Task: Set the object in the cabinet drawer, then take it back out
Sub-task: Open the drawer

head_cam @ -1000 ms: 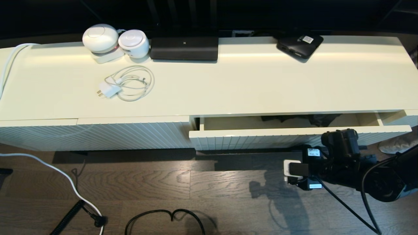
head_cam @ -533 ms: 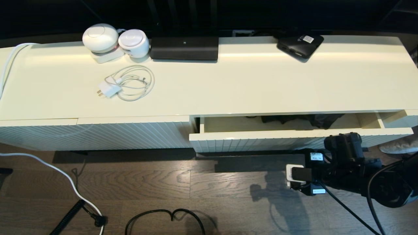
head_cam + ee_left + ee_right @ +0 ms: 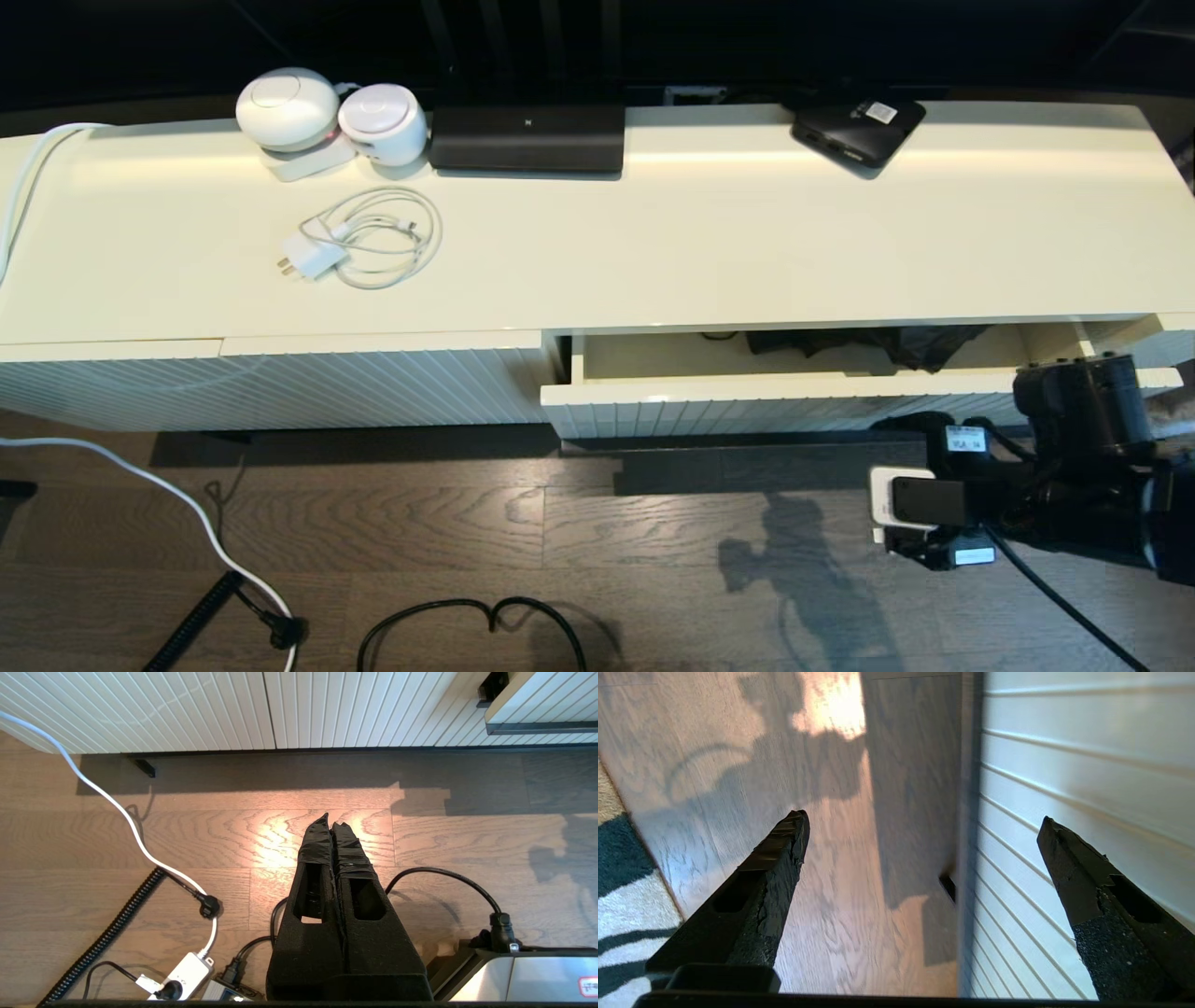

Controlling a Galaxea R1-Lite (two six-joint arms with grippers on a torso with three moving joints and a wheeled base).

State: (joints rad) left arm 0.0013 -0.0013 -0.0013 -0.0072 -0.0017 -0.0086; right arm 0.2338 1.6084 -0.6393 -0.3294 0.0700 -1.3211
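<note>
**Umbrella lies in the part-open drawer; right gripper empty beside the drawer front**

The long cream cabinet (image 3: 653, 252) fills the head view, its glossy top running from edge to edge above a dark wooden floor (image 3: 467, 532). On its right half the drawer (image 3: 747, 397) stands pulled out a little way, its ribbed front leaning out over the floor. To the left of it is a ribbed panel (image 3: 280, 387), shut flush.

Inside the drawer, toward its right part and partly under the cabinet top, lies the black umbrella (image 3: 896, 343), its bunched fabric resting on the cream drawer floor. Nothing touches it.

The right gripper (image 3: 922, 858) is low in front of the drawer's right end; its two black fingers (image 3: 770, 877) stand wide apart with nothing between them, one over the floor, the other beside the ribbed front. The left gripper (image 3: 334, 821) hangs over the floor well to the left, its fingers pressed together and empty.

On the cabinet top sit a long black bar (image 3: 527, 138), a flat black box (image 3: 857, 129), two white round devices (image 3: 327, 114) and a coiled white charger cable (image 3: 369, 238).
</note>
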